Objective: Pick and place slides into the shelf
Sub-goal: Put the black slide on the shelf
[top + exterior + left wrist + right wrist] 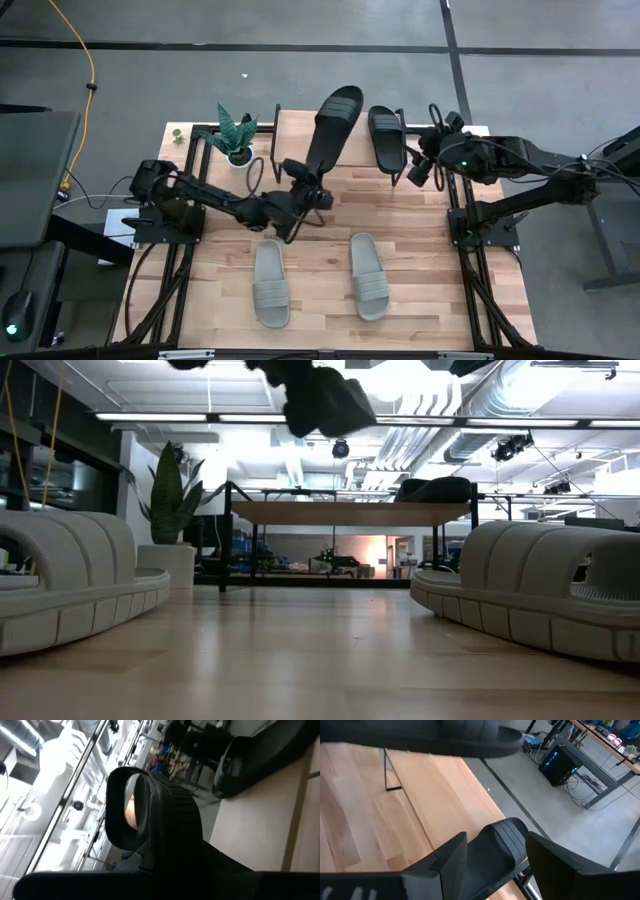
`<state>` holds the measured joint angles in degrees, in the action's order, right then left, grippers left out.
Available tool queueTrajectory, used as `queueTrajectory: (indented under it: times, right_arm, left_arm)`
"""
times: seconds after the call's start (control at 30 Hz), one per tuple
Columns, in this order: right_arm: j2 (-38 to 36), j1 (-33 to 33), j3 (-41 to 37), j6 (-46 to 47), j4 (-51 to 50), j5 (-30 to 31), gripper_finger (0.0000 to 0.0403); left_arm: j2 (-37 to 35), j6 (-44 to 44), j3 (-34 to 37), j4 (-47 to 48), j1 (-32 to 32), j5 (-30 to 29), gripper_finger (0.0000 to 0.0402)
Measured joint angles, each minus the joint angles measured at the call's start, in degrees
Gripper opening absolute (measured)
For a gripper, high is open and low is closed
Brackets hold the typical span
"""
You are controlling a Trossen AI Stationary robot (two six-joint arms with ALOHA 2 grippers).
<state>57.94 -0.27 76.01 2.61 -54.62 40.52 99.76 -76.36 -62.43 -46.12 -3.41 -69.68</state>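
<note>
Bright ceiling glare, blurred wrist views

Left claw (305, 190) grips a black slide (335, 128) above the shelf (290, 125); two grey-green slides (270, 283) lie below.

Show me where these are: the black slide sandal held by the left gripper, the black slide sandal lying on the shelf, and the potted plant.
Black slide sandal (337, 125) held by the left gripper: high view, wide strap.
Black slide sandal lying on the shelf (387, 136): high view, strap.
Potted plant (237, 131): high view, leaves.

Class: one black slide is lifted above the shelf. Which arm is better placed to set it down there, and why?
Left. The left gripper holds the raised black open-toe slide over the low wooden shelf; the right gripper is beside the other black slide.
</note>
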Motion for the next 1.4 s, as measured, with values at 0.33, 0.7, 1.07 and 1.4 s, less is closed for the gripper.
queueTrajectory:
  times: [0.33,0.7,1.07,1.4]
  right_arm:
    - [-0.7,0.0,0.0,0.0,-0.4,-0.7,0.0195]
    - [-0.5,0.0,0.0,0.0,-0.4,-1.3,0.0195]
    - [-0.5,0.0,0.0,0.0,-0.4,-1.4,0.0195]
    - [-0.5,0.0,0.0,0.0,-0.4,-1.3,0.0195]
  left_arm:
    - [7.2,1.5,-9.9,7.6,1.6,-0.6,0.0053]
    - [9.8,1.8,-16.0,8.8,1.5,-0.1,0.0053]
    - [9.6,1.8,-19.2,11.1,1.5,0.9,0.0051]
    - [9.6,7.3,-19.2,14.6,1.7,3.1,0.0051]
